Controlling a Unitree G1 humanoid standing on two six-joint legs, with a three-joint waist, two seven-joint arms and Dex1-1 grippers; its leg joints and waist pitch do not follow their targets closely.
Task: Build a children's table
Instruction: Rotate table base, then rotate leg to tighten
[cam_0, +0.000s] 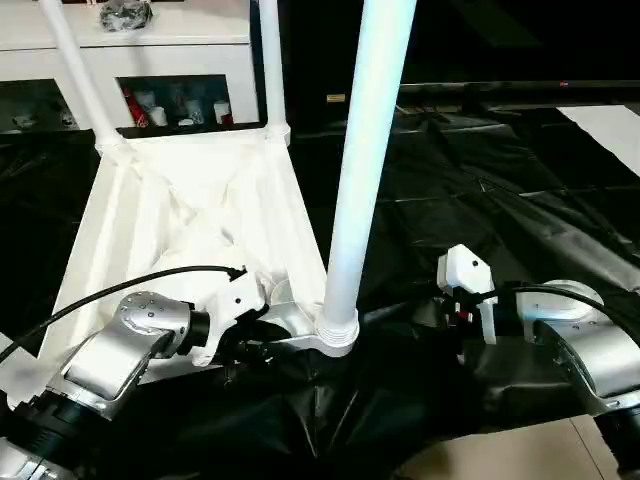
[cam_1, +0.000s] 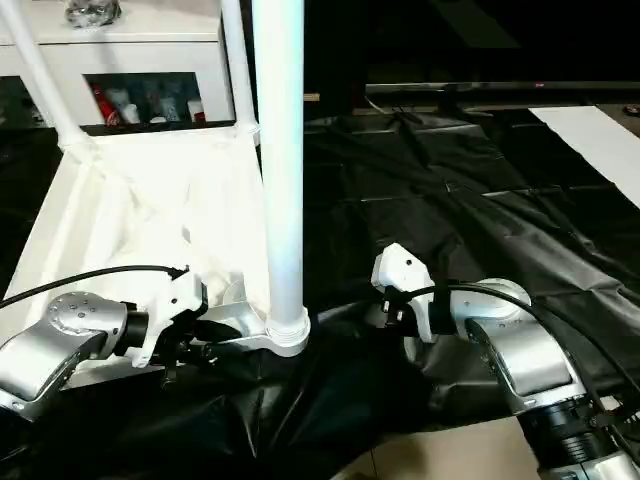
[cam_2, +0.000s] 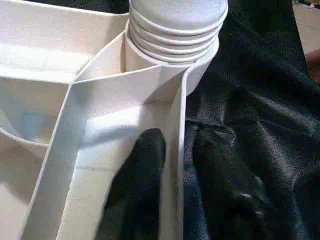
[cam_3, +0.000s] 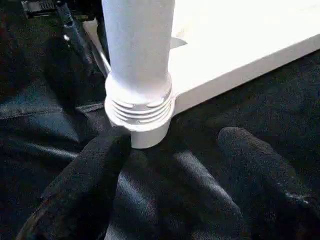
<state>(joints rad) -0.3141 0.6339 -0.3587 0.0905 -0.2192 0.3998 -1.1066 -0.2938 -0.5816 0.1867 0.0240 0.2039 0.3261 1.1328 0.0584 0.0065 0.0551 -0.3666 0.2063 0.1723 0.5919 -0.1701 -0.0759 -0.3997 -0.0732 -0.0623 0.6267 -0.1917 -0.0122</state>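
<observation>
The left gripper (cam_2: 172, 165) straddles the tabletop's (cam_0: 200, 215) near side wall — one finger inside, one outside, closing on it. The near leg (cam_0: 365, 160) stands upright in its corner socket (cam_3: 140, 117), just beside. The right gripper (cam_3: 172, 185), jaws open and empty, faces that socket — the nearer arm to turn it.

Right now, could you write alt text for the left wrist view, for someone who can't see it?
Two black fingers straddle the thin side wall of an upturned white tabletop, one inside the rim and one outside over black cloth. Just beyond them a white leg with a ribbed base sits in the corner socket.
</observation>
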